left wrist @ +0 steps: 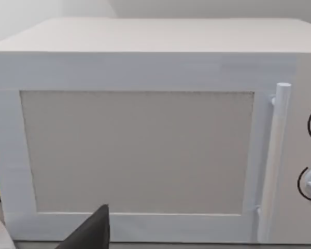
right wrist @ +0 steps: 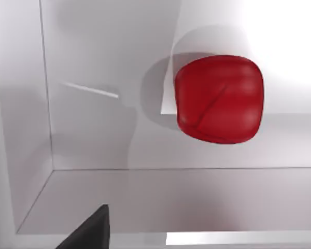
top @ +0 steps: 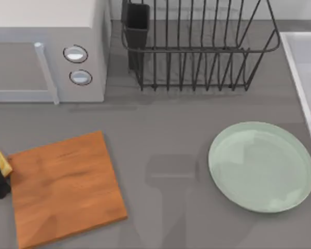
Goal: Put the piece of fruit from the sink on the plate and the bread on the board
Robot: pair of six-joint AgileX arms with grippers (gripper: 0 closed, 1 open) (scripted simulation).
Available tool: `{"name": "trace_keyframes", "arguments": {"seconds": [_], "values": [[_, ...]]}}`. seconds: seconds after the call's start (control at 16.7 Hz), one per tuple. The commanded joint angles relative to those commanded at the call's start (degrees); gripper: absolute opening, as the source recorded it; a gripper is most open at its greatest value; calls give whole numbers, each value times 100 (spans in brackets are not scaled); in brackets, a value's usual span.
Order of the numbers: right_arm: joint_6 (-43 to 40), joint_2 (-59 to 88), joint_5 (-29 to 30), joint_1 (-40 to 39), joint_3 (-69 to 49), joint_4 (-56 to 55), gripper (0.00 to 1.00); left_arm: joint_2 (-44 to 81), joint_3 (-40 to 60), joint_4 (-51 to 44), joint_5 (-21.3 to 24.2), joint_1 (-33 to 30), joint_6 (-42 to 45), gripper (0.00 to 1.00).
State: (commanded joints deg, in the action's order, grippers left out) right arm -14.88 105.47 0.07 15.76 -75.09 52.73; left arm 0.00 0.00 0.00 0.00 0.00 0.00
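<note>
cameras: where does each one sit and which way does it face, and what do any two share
Top view: above the table, looking down on the board, plate, rack and microwave; a dark arm part beside the bread shows at the left edge.
Left wrist view: on the left arm, facing the microwave door; one dark fingertip shows.
Right wrist view: on the right arm, looking down into the sink at the fruit; one dark fingertip shows.
Shared: top and left wrist views both show the microwave.

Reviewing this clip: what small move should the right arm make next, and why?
Probably lower the right gripper toward the piece of fruit, which lies untouched in the sink, while the plate is bare. The bread sits by the board edge.
</note>
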Motion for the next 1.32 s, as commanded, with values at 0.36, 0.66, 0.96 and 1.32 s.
{"name": "trace_keyframes", "arguments": {"seconds": [0.36, 0.66, 0.96, 1.32], "values": [[-125, 875, 1, 132, -628, 441, 100, 0, 0, 0, 0, 0, 0, 100], [-119, 868, 1, 101, -606, 417, 100, 0, 0, 0, 0, 0, 0, 100], [-113, 1425, 6, 109, -315, -423, 100, 0, 0, 0, 0, 0, 0, 100], [-96, 2463, 15, 121, 273, -2091, 100, 0, 0, 0, 0, 0, 0, 100]]}}
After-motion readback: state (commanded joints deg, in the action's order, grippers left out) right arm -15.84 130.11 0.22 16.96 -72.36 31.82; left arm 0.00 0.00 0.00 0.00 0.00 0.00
